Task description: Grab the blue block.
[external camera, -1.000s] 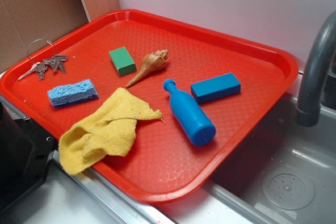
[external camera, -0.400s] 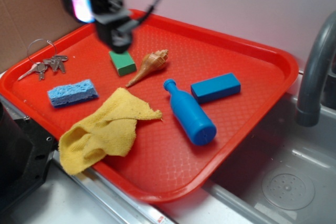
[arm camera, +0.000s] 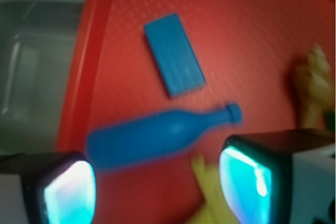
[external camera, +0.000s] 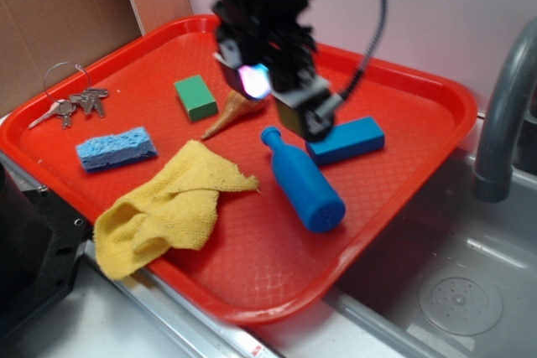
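The blue block (external camera: 357,138) lies flat on the red tray (external camera: 277,274), right of centre, with its left end hidden behind my gripper (external camera: 281,98). From the wrist, the blue block (arm camera: 174,55) lies ahead, beyond the blue bottle (arm camera: 157,137). My gripper (arm camera: 157,187) hovers above the tray, open. Its two lit pads stand wide apart with only tray and a bit of yellow cloth (arm camera: 210,198) between them. It touches nothing.
A blue bottle (external camera: 302,180) lies just left of the block. Also on the tray are a green block (external camera: 195,96), a shell (external camera: 226,116), keys (external camera: 75,105), a light-blue sponge (external camera: 116,147) and a yellow cloth (external camera: 172,207). A faucet (external camera: 503,115) and sink (external camera: 453,291) are on the right.
The arm came into view at the back left over the green block, then swung right. It now hangs over the bottle's neck, beside the blue block.
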`<state>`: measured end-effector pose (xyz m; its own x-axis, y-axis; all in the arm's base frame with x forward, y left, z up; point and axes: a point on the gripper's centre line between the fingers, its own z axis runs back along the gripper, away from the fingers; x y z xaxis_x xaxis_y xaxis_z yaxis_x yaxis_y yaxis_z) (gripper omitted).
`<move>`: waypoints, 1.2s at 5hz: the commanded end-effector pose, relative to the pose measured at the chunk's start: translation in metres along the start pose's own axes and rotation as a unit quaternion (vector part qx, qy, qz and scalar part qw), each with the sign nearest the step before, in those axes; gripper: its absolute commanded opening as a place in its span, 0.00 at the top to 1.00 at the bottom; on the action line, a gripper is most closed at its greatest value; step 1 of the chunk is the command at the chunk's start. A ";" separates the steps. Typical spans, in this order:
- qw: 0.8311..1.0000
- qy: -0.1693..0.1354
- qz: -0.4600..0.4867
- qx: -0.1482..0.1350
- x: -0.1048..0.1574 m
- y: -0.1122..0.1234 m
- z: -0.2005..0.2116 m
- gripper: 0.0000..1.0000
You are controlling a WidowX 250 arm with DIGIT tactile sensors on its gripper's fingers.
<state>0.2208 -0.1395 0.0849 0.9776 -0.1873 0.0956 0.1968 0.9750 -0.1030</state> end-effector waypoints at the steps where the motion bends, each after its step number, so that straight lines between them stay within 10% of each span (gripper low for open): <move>1: 0.999 -0.027 0.010 0.019 0.052 0.003 -0.020 0.00; 3: 0.998 -0.015 -0.042 0.033 0.070 0.012 -0.046 0.00; 4: 0.996 -0.005 -0.074 0.041 0.057 0.014 -0.048 1.00; 6: 0.994 0.017 -0.097 0.046 0.031 0.024 0.018 1.00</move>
<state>0.2485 -0.1140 0.0858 0.9252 -0.3788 0.0205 0.3787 0.9255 0.0111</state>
